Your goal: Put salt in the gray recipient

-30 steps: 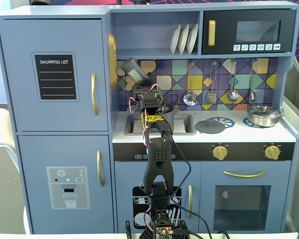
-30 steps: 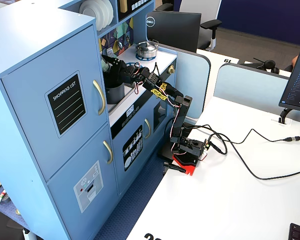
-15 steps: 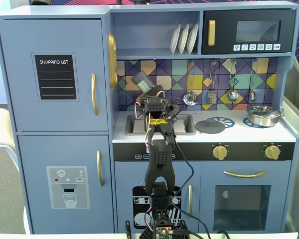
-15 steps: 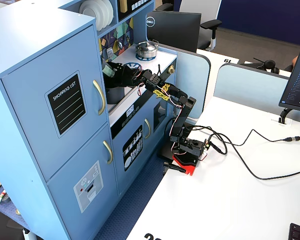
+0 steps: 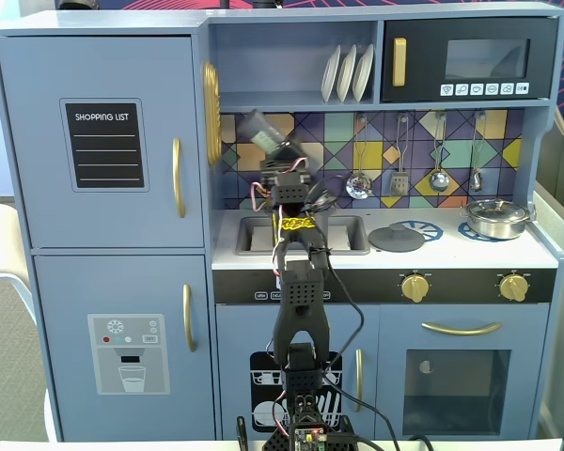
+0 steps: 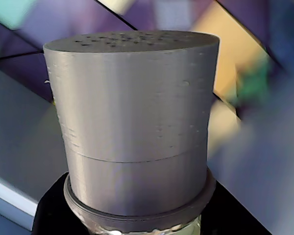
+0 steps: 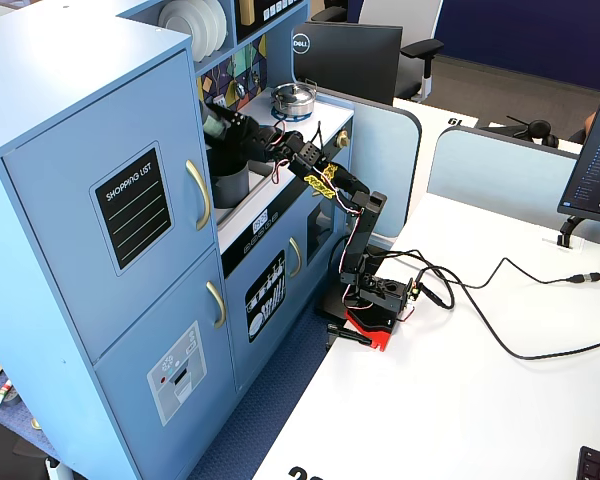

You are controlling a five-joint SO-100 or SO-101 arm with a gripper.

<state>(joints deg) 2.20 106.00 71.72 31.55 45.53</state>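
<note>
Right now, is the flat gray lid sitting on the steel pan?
No. In a fixed view the lid lies flat on the counter, apart from the steel pan further right.

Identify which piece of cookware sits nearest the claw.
The dark gray pot in the sink area, just below the claw holding the salt shaker. The shiny steel pan stands far off, on the counter's other end.

The place is an office with a toy kitchen set up in it. In a fixed view, a blue play kitchen [image 5: 103,235] fills the frame, with a microwave [image 5: 470,58] at upper right, plates [image 5: 348,73] on a shelf and hanging utensils [image 5: 439,155] before a coloured tile backsplash. In the other fixed view, a white desk [image 7: 500,400] covers the lower right, with a Dell monitor [image 7: 346,60], an office chair [image 7: 415,45] and partition panels [image 7: 500,170] toward the top.
</note>
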